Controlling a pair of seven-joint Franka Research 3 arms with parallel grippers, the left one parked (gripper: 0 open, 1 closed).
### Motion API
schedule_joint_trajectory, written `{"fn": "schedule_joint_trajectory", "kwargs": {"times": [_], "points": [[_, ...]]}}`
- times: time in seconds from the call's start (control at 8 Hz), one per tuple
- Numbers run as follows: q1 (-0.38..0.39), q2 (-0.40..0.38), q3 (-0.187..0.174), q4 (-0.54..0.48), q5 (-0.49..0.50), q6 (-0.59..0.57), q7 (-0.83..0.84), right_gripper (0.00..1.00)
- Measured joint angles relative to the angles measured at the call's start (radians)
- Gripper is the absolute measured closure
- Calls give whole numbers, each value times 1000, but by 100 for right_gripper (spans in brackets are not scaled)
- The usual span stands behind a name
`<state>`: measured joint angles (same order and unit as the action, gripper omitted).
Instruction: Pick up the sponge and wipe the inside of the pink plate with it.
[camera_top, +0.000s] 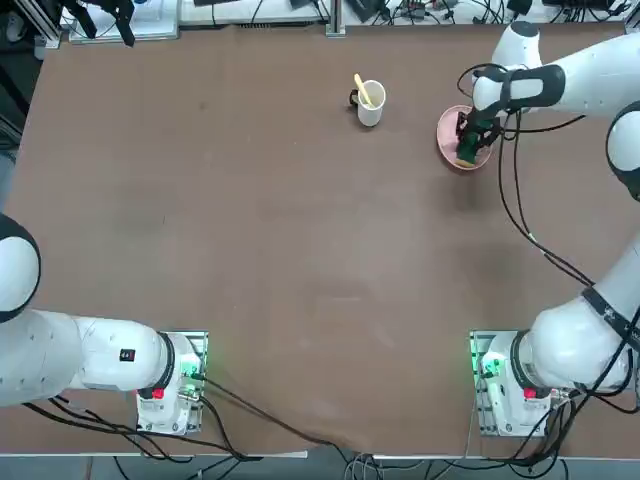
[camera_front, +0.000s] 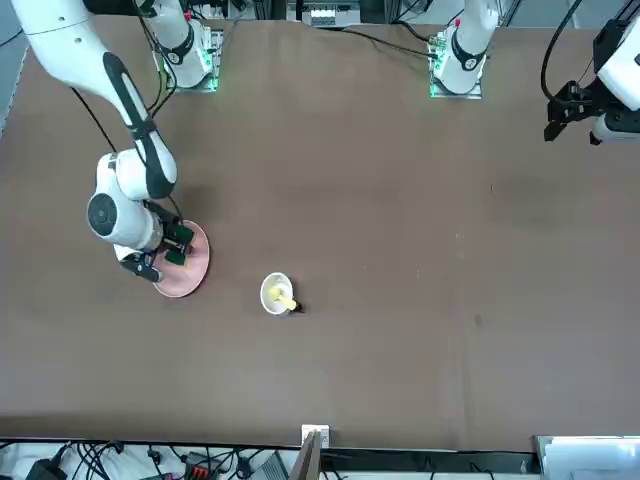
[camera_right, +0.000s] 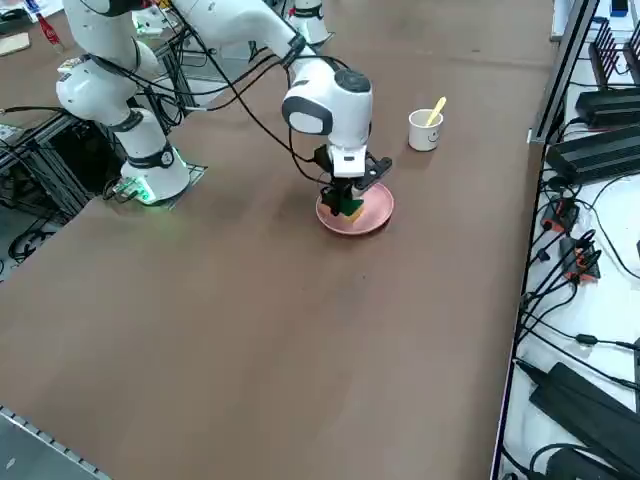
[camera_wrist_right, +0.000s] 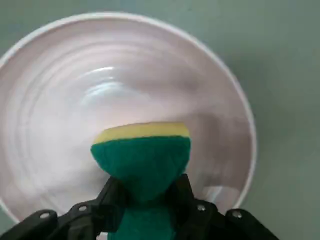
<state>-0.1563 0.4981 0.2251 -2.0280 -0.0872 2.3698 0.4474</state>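
R hand (camera_wrist_right: 145, 200) is clamping the sponge (camera_wrist_right: 141, 160) btwn its 2 fingers, pressing the yellow side down inside the pink plate (camera_wrist_right: 60, 100). Plate is sitting on the brown surface (camera_top: 260, 220), near a white cup (camera_top: 371, 103) w/ a yellow utensil (camera_top: 362, 89).

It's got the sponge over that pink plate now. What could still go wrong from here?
1. The right gripper pinches the sponge so hard that it bulges; if it twists while wiping, it might slip out.
2. Nothing holds the pink plate down on the bare table, so a sideways push could slide it.
3. The white cup with a yellow utensil stands apart from the plate; a wide sweep might still bump it.
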Motion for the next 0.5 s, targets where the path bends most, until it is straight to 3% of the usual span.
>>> {"fn": "schedule_joint_trajectory", "kwargs": {"times": [0.5], "points": [[-30, 7, 0, 4, 0, 46, -37, 53]]}}
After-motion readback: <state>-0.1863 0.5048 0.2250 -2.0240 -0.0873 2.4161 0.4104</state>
